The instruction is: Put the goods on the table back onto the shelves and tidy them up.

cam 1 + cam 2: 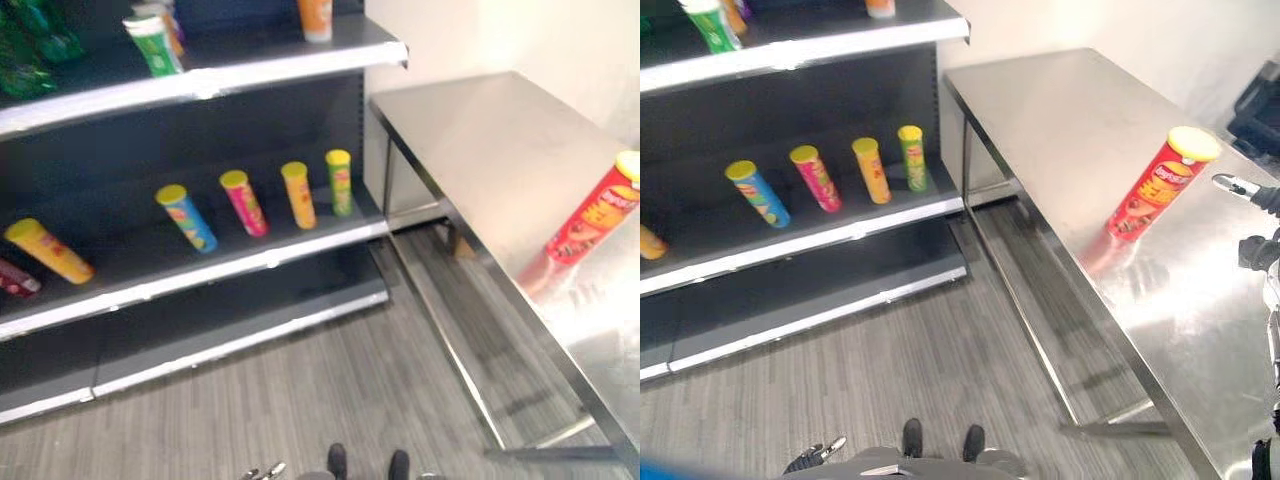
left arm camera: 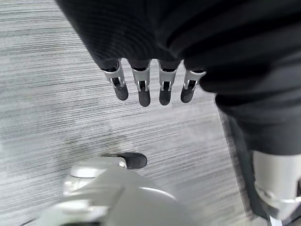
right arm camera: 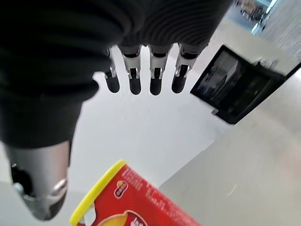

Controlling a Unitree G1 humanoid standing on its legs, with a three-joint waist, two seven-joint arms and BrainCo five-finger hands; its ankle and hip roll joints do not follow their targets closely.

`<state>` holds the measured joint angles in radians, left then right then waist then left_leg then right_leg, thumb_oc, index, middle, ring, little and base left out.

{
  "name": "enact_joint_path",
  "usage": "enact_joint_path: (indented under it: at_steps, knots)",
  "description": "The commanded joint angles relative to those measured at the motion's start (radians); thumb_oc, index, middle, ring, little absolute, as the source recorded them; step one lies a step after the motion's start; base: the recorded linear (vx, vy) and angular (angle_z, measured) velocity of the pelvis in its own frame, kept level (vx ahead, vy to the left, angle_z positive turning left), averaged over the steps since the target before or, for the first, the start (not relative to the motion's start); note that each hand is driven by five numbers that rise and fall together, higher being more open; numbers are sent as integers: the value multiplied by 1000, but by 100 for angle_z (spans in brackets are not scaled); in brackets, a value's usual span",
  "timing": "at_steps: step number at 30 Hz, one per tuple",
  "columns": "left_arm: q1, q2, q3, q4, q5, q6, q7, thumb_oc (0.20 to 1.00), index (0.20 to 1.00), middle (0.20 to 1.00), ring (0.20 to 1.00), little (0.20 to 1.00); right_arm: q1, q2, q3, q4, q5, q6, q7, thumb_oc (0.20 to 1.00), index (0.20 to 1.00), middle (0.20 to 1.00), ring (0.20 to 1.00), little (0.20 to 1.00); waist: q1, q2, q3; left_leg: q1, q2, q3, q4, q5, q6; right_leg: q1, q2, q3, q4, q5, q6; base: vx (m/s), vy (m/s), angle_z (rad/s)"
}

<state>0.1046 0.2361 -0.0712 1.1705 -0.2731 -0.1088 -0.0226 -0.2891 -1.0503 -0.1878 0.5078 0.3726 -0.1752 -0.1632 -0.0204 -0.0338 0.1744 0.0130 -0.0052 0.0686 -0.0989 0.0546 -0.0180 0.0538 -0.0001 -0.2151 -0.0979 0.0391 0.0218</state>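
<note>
A red chip can (image 1: 1150,190) with a yellow lid stands upright on the steel table (image 1: 1070,120), near its right part. My right hand (image 1: 1262,245) hovers just right of the can, fingers (image 3: 134,75) straight and apart from it, holding nothing; the can's lid (image 3: 101,188) shows below them in the right wrist view. My left hand (image 1: 812,457) hangs low over the floor, its fingers (image 2: 141,87) relaxed and empty. The dark shelf unit (image 1: 250,265) stands left of the table.
The middle shelf carries a yellow can (image 1: 48,250) and blue (image 1: 187,218), pink (image 1: 244,203), orange (image 1: 298,195) and green (image 1: 339,183) cans. The top shelf holds a green can (image 1: 153,42) and an orange one (image 1: 315,18). A dark screen (image 1: 1255,110) stands beyond the table.
</note>
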Motion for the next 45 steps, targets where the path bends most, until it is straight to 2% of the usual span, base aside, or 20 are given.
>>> enact_joint_path:
  at_steps: [1,7,10,12,14,15,16,18,19,20,21,23,28,37,45]
  knots:
    - [-24,51,-3,12,-30,-24,6,1000,1000,1000,1000,1000,-85,-27,44,-6,11,-32,-14,1000,1000,1000,1000,1000,45,-50,-72,-29,20,15,12,-39,-41,-28,-66,90,26,-18,98,57,79,-13]
    - [-23,51,-4,16,-27,-28,7,1000,1000,1000,1000,1000,-100,-29,65,7,10,-31,-2,1000,1000,1000,1000,1000,46,-54,-69,-24,19,32,12,-50,-35,-37,-80,99,38,-14,111,31,65,-2]
    - [-17,55,-3,12,-32,-32,8,1000,1000,1000,1000,1000,-148,-24,122,42,16,-32,11,1000,1000,1000,1000,1000,56,-59,-61,-22,17,42,12,-57,-24,-63,-88,110,73,-8,123,-13,65,-28]
    - [-9,70,3,3,-43,-31,6,1000,1000,1000,1000,1000,-218,-16,201,79,16,-22,29,1000,1000,1000,1000,1000,76,-56,-37,-16,22,60,12,-59,-6,-117,-97,109,212,-19,136,-41,77,-52]
    - [-8,73,6,4,-43,-31,4,1000,1000,1000,1000,1000,-234,-17,219,87,15,-17,36,1000,1000,1000,1000,1000,73,-55,-29,-11,23,64,12,-57,-2,-143,-97,119,268,-21,146,-18,42,-37]
    - [-8,75,6,7,-40,-32,3,1000,1000,1000,1000,1000,-244,-22,226,91,11,-15,39,1000,1000,1000,1000,1000,70,-54,-23,-7,25,62,12,-56,0,-162,-99,124,312,-7,154,13,-9,-27]
    - [-9,81,9,7,-33,-33,3,1000,1000,1000,1000,1000,-243,-19,233,80,5,-13,45,1000,1000,1000,1000,1000,65,-51,-18,0,38,60,12,-57,-5,-183,-123,133,328,24,164,61,-77,-12]
    - [-16,85,5,-3,-39,-35,0,1000,1000,1000,1000,1000,-234,-19,231,62,7,-14,50,1000,1000,1000,1000,1000,65,-41,-18,-2,62,55,12,-63,-19,-189,-166,115,247,36,157,79,-150,2]
    - [-22,87,3,2,-45,-34,9,1000,1000,1000,1000,1000,-221,-37,234,96,-3,-9,51,1000,1000,1000,1000,1000,55,-45,-8,1,65,49,12,-68,-31,-214,-205,129,135,95,163,151,-188,12]
    - [-21,94,0,-7,-50,-36,-1,1000,1000,1000,1000,1000,-210,-56,222,47,-10,5,62,1000,1000,1000,1000,1000,49,-69,-14,20,52,43,12,-84,-39,-183,-206,165,60,105,175,139,-139,17]
    - [-21,94,0,-7,-50,-36,-1,1000,1000,1000,1000,1000,-209,-56,221,46,-10,5,62,1000,1000,1000,1000,1000,50,-69,-13,21,52,43,12,-84,-39,-183,-206,165,60,105,175,177,-154,3]
    - [-33,82,7,-8,-44,-36,2,1000,1000,1000,1000,1000,-127,-31,157,-23,-3,9,63,1000,1000,1000,1000,1000,41,-89,-34,17,68,27,12,-81,-54,-174,-186,169,40,126,179,130,-198,10]
    - [-37,68,-21,-14,-28,-33,-6,1000,1000,1000,1000,1000,-77,-54,105,-37,21,-4,67,1000,1000,1000,1000,1000,35,-83,-54,10,89,15,12,-81,-74,-135,-171,127,11,102,172,65,-100,42]
    - [-35,58,-36,3,-18,-27,-7,1000,1000,1000,1000,1000,-121,-69,135,11,28,-1,71,1000,1000,1000,1000,1000,39,-71,-62,19,106,10,12,-79,-89,-103,-156,105,11,67,158,38,-39,3]
    - [-37,55,-60,20,6,-18,-16,1000,1000,1000,1000,1000,-225,-69,217,54,50,8,85,1000,1000,1000,1000,1000,36,-61,-73,37,119,31,12,-82,-101,-83,-147,102,11,49,151,16,-18,1]
